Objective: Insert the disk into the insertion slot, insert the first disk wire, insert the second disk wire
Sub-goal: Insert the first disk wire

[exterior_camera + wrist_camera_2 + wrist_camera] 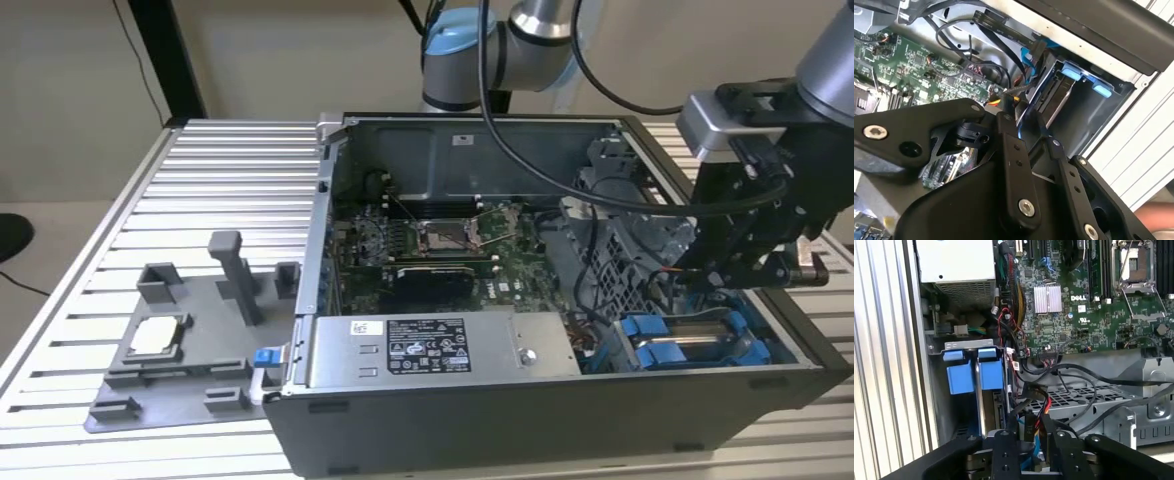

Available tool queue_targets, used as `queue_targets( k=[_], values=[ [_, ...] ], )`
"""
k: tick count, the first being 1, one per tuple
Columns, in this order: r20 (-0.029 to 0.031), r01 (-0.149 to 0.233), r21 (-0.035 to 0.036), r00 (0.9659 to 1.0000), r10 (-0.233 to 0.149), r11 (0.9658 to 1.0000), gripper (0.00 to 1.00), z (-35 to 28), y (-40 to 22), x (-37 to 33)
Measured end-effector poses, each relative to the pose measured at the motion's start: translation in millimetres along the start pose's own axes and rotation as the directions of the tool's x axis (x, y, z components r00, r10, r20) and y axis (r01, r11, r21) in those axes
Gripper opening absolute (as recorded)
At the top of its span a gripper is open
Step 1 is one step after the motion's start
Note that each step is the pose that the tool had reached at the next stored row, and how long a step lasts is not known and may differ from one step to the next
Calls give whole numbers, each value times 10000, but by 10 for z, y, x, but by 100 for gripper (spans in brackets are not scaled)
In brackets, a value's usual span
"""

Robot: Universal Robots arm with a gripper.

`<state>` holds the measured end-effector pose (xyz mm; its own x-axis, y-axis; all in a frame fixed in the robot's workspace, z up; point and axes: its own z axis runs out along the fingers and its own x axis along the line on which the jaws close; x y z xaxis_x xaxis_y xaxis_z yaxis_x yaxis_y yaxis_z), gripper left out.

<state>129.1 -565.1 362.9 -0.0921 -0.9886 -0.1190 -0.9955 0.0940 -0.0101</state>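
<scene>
Exterior view first: open computer case (534, 420) on the slatted table (227, 180), gripper (737, 268) hanging in the corner on the exterior view's right, right above the insertion slot (694, 342). Disk (1058, 99) already down in that slot by the look of it, blue frame tabs poking out the top, silver face just visible in the second wrist view. So step one probably done.

Fingers (1004, 455) pinched on the black connector of a disk wire (1028, 426) in the first wrist view, red and orange leads trailing off it, tip just beside the back edge of the disk. Not plugged in yet, as far as can be told.

What could go wrong, guessing here: going in slightly tilted and jamming against the port lip instead of seating, with hardly any view of the port itself behind the fingers. Also plenty of loose black cables (1089, 385) crossing right there, so easy to snag one or pinch it under the connector. Thin grip on a small plug too, so could twist or slip out under a push.
</scene>
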Motion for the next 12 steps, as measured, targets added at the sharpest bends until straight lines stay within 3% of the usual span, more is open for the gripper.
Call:
queue_targets(
  k=[10, 11, 12],
  values=[
    [4, 2, 0, 10000, -2, 10000, 100, 3, -6, 0],
    [4, 2, 0, 10000, -2, 10000, 0, 3, -6, 0],
    [4, 2, 0, 10000, -2, 10000, 0, 3, -6, 0]
  ],
)
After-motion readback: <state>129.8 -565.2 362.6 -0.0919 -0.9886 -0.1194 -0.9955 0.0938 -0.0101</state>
